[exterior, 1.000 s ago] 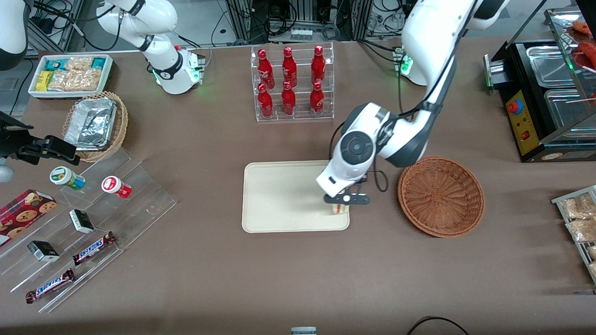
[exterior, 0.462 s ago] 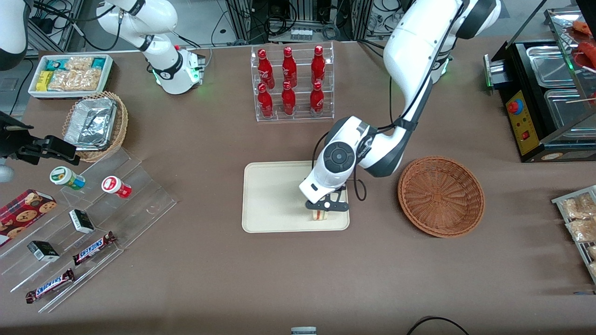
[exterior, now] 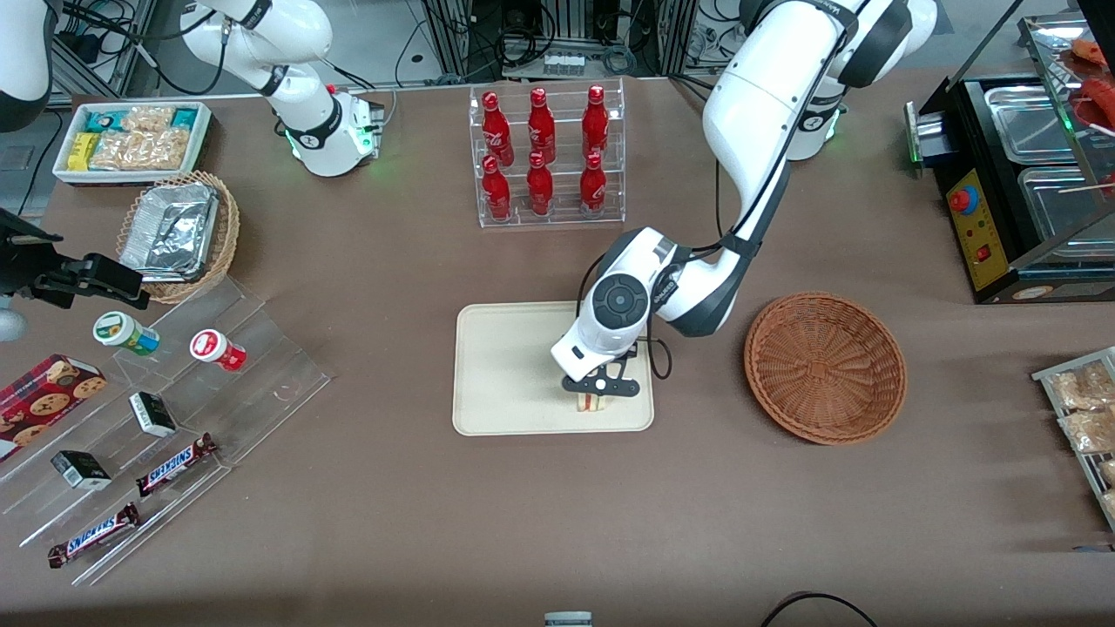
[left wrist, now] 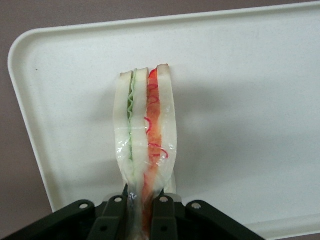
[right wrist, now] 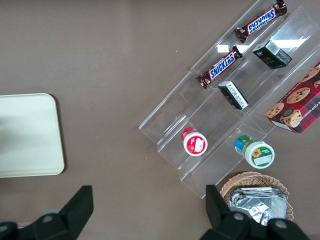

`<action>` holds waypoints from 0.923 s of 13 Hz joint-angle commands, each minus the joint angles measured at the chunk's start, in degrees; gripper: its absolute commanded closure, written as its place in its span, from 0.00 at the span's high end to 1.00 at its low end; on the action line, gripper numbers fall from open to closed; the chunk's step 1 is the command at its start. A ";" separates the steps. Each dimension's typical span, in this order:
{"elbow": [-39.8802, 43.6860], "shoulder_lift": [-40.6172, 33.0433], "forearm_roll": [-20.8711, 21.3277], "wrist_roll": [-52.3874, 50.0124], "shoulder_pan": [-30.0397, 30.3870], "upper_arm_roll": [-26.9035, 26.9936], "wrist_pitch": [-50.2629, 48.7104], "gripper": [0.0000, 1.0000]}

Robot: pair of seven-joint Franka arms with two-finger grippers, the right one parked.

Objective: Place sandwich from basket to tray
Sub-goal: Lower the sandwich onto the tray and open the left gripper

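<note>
Clear-wrapped triangular white-bread sandwich [left wrist: 145, 135] clamped in gripper [exterior: 596, 394] over cream rectangular tray [exterior: 505, 366]; should be lowered flat, then released gently.

A brown-covered table [exterior: 392, 279] is seen carrying the cream tray [exterior: 514, 366] at its middle, with the gripper [exterior: 595, 394] clamped on the sandwich [exterior: 595, 401] over it. The reddish wicker basket [exterior: 825, 367] is set beside the tray toward the working arm's end. A rack of red bottles [exterior: 546, 155] is placed farther from the camera, and a clear stepped display [exterior: 187, 418] toward the parked arm's end
</note>
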 commanded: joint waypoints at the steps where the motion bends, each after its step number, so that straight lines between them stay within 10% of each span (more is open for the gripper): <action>1: 1.69 1.25 -0.62 -0.72 -1.06 0.54 -0.36 1.00; 12: 15.11 -1.22 -0.62 -2.05 0.77 1.25 -17.82 1.00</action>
